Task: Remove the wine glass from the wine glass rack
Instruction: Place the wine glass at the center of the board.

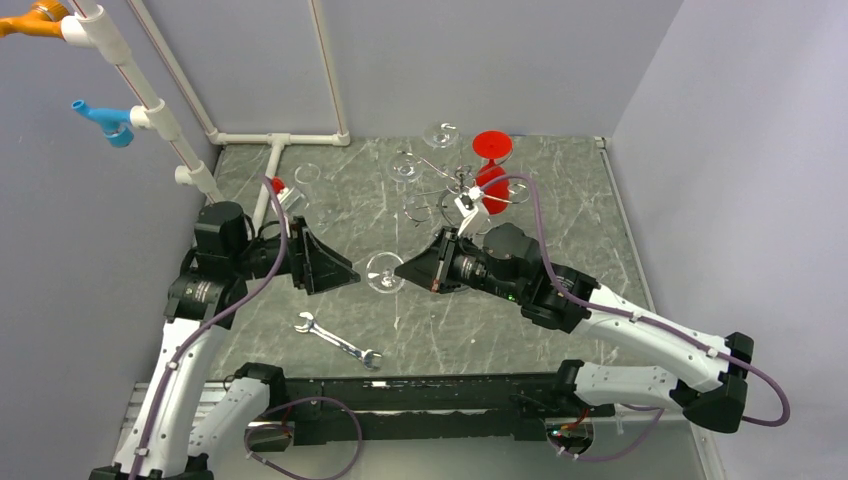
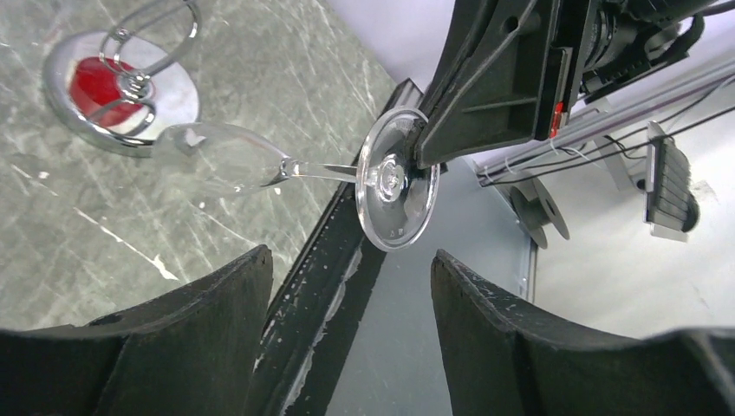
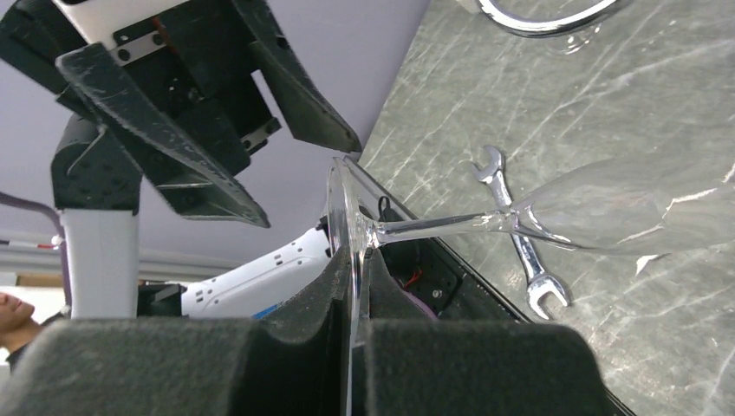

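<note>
Entry: we are finding the wine glass (image 3: 433, 227) off the wine glass rack (image 2: 173, 104), held in the air above the surface (image 2: 260, 61) between the two arms.

The right gripper (image 3: 354, 277) is pinching the rim of the glass's foot, with its jaws pressed onto the thin disc. The stem and bowl are hanging down from that grip. We are reading the edge hold as deliberate, since it is leaving the foot's far edge open to the left gripper (image 2: 351, 269). That gripper's jaws are standing spread, facing the foot and not touching it. We are judging this to be a hand-over setup, though a pause before setting the glass down is equally possible.

Contents: the held bowl is looking empty. The rack's dished base is showing only a red reflection. A red glass (image 1: 492, 146) is appearing to hang at the rack.

A wrench (image 3: 520, 251) is lying on the surface nearby, untouched.
</note>
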{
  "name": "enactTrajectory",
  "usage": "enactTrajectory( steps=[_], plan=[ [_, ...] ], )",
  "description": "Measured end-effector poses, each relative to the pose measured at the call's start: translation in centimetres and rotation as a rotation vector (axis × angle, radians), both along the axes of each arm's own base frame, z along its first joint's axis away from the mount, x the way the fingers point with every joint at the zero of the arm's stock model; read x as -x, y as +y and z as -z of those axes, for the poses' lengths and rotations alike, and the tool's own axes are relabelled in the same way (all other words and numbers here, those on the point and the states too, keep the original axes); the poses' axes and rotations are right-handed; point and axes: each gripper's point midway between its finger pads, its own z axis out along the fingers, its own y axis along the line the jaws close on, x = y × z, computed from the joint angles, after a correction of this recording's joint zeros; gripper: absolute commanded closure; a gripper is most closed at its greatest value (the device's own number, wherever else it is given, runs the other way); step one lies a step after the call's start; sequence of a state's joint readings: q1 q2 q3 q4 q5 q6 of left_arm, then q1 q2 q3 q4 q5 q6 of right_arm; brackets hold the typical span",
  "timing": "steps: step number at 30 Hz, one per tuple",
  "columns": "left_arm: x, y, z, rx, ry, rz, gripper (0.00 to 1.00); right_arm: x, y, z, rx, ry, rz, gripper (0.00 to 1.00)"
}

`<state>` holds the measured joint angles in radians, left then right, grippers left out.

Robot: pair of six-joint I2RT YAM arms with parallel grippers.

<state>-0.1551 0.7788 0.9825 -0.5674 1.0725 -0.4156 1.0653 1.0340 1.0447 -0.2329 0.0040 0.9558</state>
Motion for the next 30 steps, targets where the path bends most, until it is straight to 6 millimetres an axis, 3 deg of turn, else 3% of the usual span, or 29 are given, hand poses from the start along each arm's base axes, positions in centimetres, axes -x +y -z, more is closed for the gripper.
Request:
enactTrajectory(
  steps=[13, 30],
  plan=[
    [1.7, -1.6, 0.1, 0.036, 0.051, 0.14, 0.36, 0.9, 1.2, -0.8, -0.035, -0.077, -0.098, 1.0],
    [1.7, -2.7, 0.5, 0.027, 0.098, 0.155, 0.65, 0.9, 2.9, 0.0, -0.018, -0.125, -0.166, 1.0]
  ],
)
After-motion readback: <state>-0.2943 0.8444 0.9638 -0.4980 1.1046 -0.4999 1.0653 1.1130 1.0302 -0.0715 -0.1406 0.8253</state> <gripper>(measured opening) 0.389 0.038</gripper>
